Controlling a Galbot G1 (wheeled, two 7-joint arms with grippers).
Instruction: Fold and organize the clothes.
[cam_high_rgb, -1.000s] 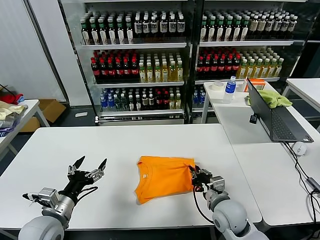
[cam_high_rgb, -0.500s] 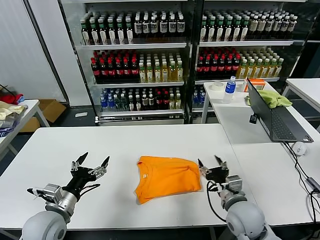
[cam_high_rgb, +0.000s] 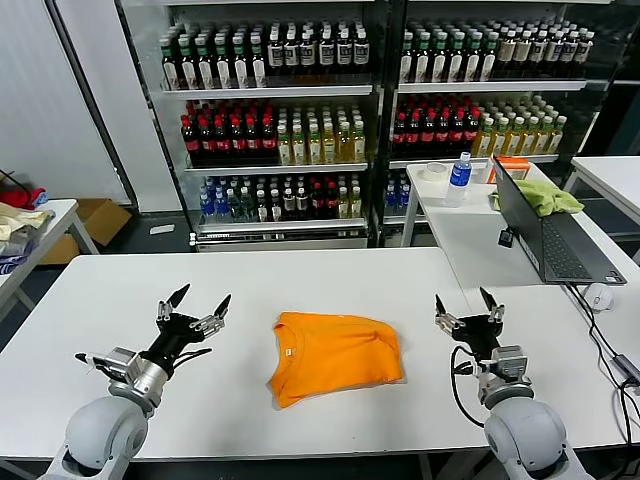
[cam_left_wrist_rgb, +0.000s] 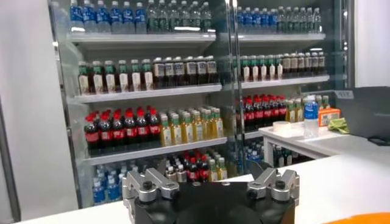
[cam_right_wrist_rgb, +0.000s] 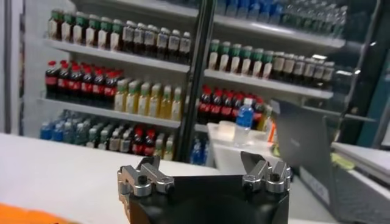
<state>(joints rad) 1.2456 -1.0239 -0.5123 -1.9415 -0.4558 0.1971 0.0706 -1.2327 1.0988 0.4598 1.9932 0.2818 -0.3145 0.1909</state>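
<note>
Behind the table (cam_high_rgb: 120, 290) stand tall shelves (cam_high_rgb: 370, 90) with glass fronts, their racks packed row upon row with drink bottles (cam_high_rgb: 230, 135): dark ones on top, red-capped and yellow ones in the middle, blue-labelled ones lower down. The white table itself runs the width of the head view. A second white table (cam_high_rgb: 470, 240) sits at its far right corner and carries an open laptop (cam_high_rgb: 545, 240), a yellow-green cloth (cam_high_rgb: 548, 195), a water bottle (cam_high_rgb: 459, 178) and a roll of tape (cam_high_rgb: 434, 171). A mouse (cam_high_rgb: 598, 296) lies near the right edge. At the far left, a side table (cam_high_rgb: 50, 225) holds a pile of pale yellow and red fabric (cam_high_rgb: 22, 210), with a cardboard box (cam_high_rgb: 95, 218) on the floor beside it.

The orange T-shirt (cam_high_rgb: 335, 355) lies folded on the table, about midway along its width and nearer the near edge. Its long axis runs roughly along the table's length, tilted a little, and the collar opening lies at its left end.

The left gripper (cam_high_rgb: 193, 312) hovers over the table, well apart from the shirt's left side, fingers spread wide and holding nothing. The right gripper (cam_high_rgb: 467, 307) hovers near the shirt's right end, not touching it, its fingers likewise spread wide and empty.
</note>
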